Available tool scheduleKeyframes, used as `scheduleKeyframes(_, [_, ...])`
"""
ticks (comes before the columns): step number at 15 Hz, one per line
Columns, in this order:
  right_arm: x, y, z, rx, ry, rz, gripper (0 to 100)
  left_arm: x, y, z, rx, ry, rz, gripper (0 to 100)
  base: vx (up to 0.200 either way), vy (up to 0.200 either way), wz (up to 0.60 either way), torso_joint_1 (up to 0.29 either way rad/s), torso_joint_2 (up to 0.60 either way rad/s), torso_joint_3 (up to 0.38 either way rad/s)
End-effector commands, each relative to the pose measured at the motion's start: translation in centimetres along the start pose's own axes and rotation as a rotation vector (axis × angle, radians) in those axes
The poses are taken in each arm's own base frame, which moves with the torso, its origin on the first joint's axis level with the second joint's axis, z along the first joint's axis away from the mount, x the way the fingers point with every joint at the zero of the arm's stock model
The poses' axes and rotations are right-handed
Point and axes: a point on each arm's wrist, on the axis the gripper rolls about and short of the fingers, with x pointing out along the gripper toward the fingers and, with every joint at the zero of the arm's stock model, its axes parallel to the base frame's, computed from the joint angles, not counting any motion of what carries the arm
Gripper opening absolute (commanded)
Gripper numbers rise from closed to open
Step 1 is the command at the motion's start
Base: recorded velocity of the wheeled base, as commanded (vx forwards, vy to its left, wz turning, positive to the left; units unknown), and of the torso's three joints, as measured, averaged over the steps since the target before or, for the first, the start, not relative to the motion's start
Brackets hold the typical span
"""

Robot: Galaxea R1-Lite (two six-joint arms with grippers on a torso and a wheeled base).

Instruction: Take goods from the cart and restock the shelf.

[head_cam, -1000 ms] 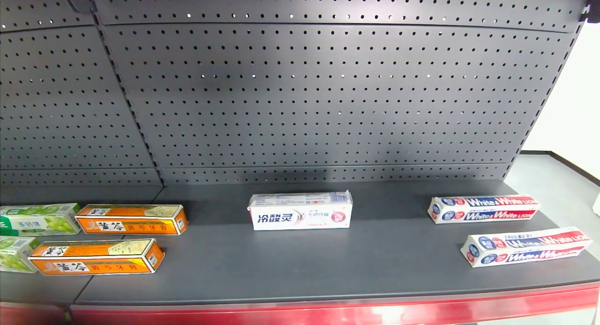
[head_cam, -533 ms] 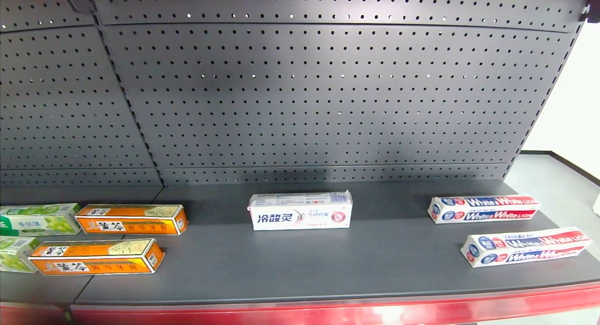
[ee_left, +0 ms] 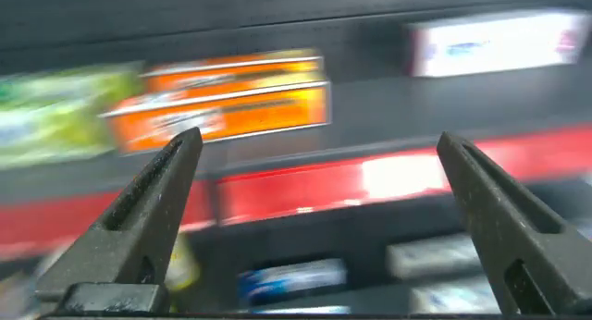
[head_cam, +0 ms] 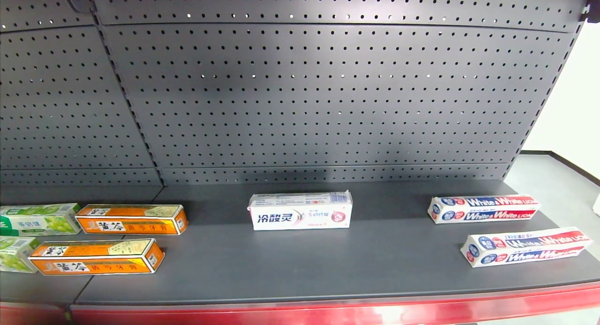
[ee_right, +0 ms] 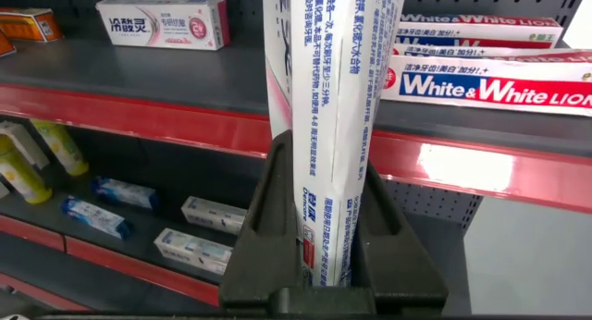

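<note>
My right gripper is shut on a white toothpaste box that stands on end between its fingers, in front of the dark shelf and its red edge. My left gripper is open with nothing in it, facing the shelf's red front edge near two orange boxes. On the shelf board a matching white toothpaste box lies in the middle.
Two orange boxes and green boxes lie at the shelf's left. Two white, blue and red boxes lie at its right. A perforated back panel rises behind. Lower shelves hold small boxes and bottles.
</note>
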Motion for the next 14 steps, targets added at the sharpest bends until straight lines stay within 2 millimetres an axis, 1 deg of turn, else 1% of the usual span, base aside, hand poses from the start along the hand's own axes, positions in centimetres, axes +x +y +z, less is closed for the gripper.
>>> scheduleKeyframes(1, [0.0, 0.0, 0.0, 0.0, 0.0, 0.001, 0, -0.3, -0.2, 0.9, -0.007, 0.005, -0.096, 100, 0.0, 0.0, 0.0, 0.0, 0.0, 0.0])
scheduleKeyframes(3, [0.0, 0.0, 0.0, 0.0, 0.0, 0.001, 0, -0.7, -0.3, 3.2, -0.031, 0.04, -0.168, 100, 0.0, 0.0, 0.0, 0.0, 0.0, 0.0])
scheduleKeyframes(4, [0.0, 0.0, 0.0, 0.0, 0.0, 0.001, 0, -0.3, -0.2, 5.0, -0.04, 0.072, -0.233, 100, 0.0, 0.0, 0.0, 0.0, 0.0, 0.0])
scheduleKeyframes(5, [0.0, 0.0, 0.0, -0.001, -0.002, 0.001, 0, 0.3, -0.1, 5.7, -0.023, 0.095, -0.246, 100, 0.0, 0.0, 0.0, 0.0, 0.0, 0.0])
scheduleKeyframes(7, [0.0, 0.0, 0.0, 0.0, 0.0, 0.001, 0, 1.3, 0.0, 6.3, 0.017, 0.144, -0.275, 100, 0.0, 0.0, 0.0, 0.0, 0.0, 0.0])
scheduleKeyframes(8, [0.0, 0.0, 0.0, 0.0, 0.0, 0.001, 0, 2.4, 0.1, 7.5, 0.015, 0.162, -0.299, 100, 0.0, 0.0, 0.0, 0.0, 0.0, 0.0])
scheduleKeyframes(10, [0.0, 0.0, 0.0, -0.001, -0.002, 0.001, 0, 3.9, 0.3, 9.0, 0.01, 0.178, -0.306, 100, 0.0, 0.0, 0.0, 0.0, 0.0, 0.0])
scheduleKeyframes(11, [0.0, 0.0, 0.0, 0.0, 0.0, 0.001, 0, 4.8, 0.4, 9.4, 0.004, 0.21, -0.309, 100, 0.0, 0.0, 0.0, 0.0, 0.0, 0.0])
scheduleKeyframes(12, [0.0, 0.0, 0.0, 0.0, 0.0, 0.001, 0, 5.2, 0.5, 9.4, 0.0, 0.228, -0.315, 100, 0.0, 0.0, 0.0, 0.0, 0.0, 0.0])
scheduleKeyframes(13, [0.0, 0.0, 0.0, 0.0, 0.0, 0.001, 0, 6.3, 0.5, 9.6, -0.009, 0.27, -0.348, 100, 0.0, 0.0, 0.0, 0.0, 0.0, 0.0])
scheduleKeyframes(14, [0.0, 0.0, 0.0, -0.001, -0.002, 0.001, 0, 6.7, 0.4, 9.7, -0.013, 0.282, -0.381, 100, 0.0, 0.0, 0.0, 0.0, 0.0, 0.0])
